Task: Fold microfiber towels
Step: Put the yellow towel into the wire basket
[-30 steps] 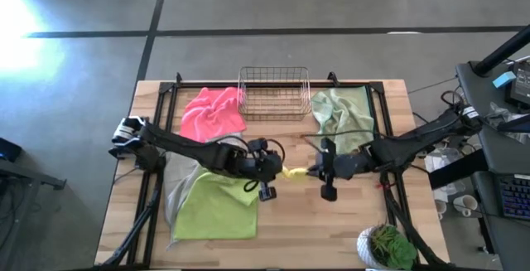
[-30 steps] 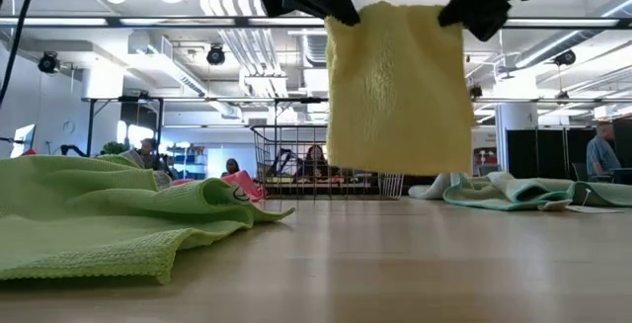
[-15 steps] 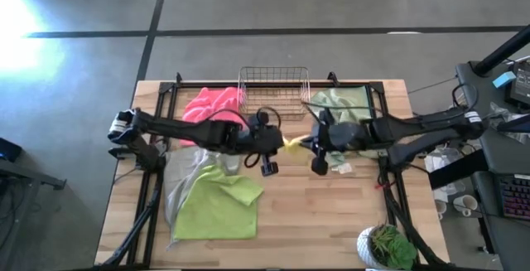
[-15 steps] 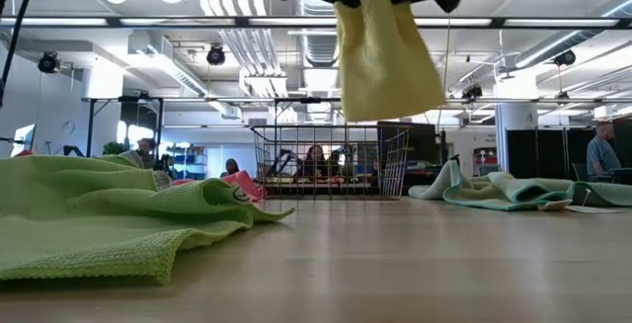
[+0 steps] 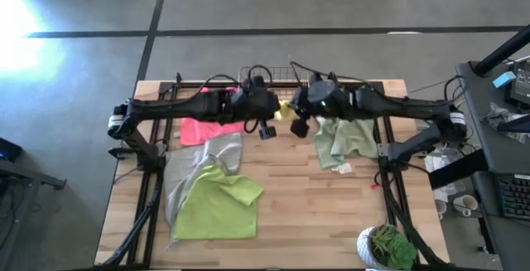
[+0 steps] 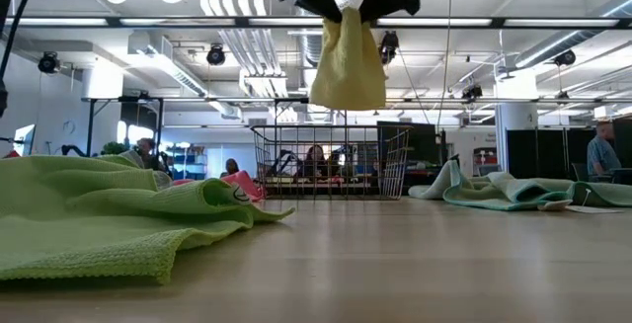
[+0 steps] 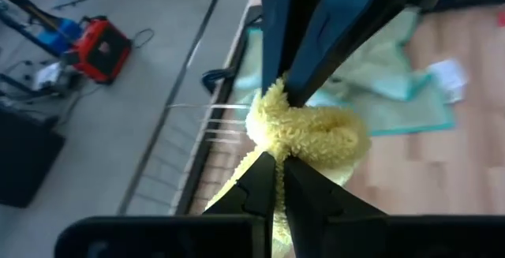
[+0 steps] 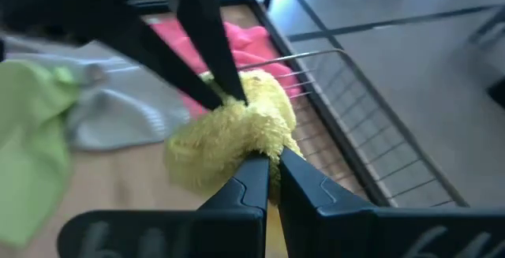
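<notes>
Both arms stretched out near-horizontal toward the basket [image 5: 274, 79] at the far edge of the surface, meeting over its front rim. Left arm comes in from the left of the basket, right arm from the right, wrists almost facing each other. Left end effector [image 5: 277, 110] sits just left of the meeting point, fingers pinched closed on the yellow towel [image 6: 348, 61]. Right end effector [image 5: 291, 111] just beside it, fingers also clamped tight on the same towel. In the low view both end effectors are high above the surface, close together. Wrist views show each pair of fingers [image 7: 272, 183] [image 8: 268, 175] pressed together with the opposite end effector nearly touching.
</notes>
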You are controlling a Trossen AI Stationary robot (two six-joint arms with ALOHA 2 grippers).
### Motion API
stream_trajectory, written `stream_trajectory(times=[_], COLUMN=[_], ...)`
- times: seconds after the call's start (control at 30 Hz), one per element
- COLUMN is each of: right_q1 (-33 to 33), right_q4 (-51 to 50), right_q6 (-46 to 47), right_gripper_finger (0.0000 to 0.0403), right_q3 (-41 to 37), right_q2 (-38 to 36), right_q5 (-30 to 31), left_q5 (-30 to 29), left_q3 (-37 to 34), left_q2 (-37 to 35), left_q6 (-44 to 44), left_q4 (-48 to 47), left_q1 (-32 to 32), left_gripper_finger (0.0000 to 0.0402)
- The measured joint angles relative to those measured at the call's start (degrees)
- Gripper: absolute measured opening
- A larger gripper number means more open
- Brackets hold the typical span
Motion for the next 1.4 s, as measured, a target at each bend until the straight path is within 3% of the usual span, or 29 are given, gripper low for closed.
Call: stream_trajectory(times=[0.37,0.47,0.9,1.1,1.4], right_q1=[-11.91,-14.22,-22.36,-25.49,-26.36], right_q4=[2.23,2.55,2.84,1.77,0.19], right_q6=[-8.37,-8.21,-17.49,-22.23,-24.79], right_gripper_finger=[0.0008,0.0008,0.0008,0.0008,0.0008], right_q3=[5.84,7.34,14.88,19.72,23.8], right_q2=[11.99,14.68,24.29,28.45,29.84], right_q5=[-1.87,-5.67,-9.62,-13.77,-15.65], left_q5=[0.04,0.84,6.54,10.49,10.58], left_q3=[-0.81,-0.83,-0.67,-0.46,0.37], left_q2=[1.22,2.35,8.43,10.55,10.21], left_q6=[10.09,10.55,12.15,12.15,12.61], left_q4=[0.51,0.55,4.15,5.58,5.95], left_q1=[10.72,13.03,21.44,23.99,24.49], left_gripper_finger=[0.0008,0.0008,0.0008,0.0008,0.0008])
